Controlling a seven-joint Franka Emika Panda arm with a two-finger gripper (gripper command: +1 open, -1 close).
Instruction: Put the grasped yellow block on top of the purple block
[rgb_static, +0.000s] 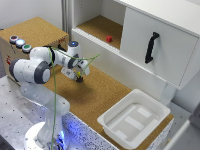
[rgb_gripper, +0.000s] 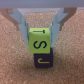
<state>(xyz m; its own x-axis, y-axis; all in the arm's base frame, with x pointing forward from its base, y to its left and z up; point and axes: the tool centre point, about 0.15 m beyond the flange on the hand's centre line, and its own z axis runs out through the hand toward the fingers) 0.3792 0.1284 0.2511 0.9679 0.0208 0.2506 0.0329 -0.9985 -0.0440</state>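
Nearly done: the gripper (rgb_gripper: 42, 29) pinches the yellow block (rgb_gripper: 40, 39) between its fingers, seated squarely on the purple block (rgb_gripper: 42, 60) at its six o'clock (apparently touching), on the cork table (rgb_static: 100, 97), so only letting go and backing off remain.

White robot arm bends forward and down; its hand (rgb_gripper: 42, 27) points downward, both fingers (rgb_gripper: 21, 22) closed on the yellow block (rgb_gripper: 40, 39).

you have one yellow block (rgb_gripper: 40, 39), one purple block (rgb_gripper: 41, 61), one red block (rgb_static: 109, 38), one white tray (rgb_static: 112, 120), three buttons (rgb_static: 20, 43) and one cabinet handle (rgb_static: 151, 47).
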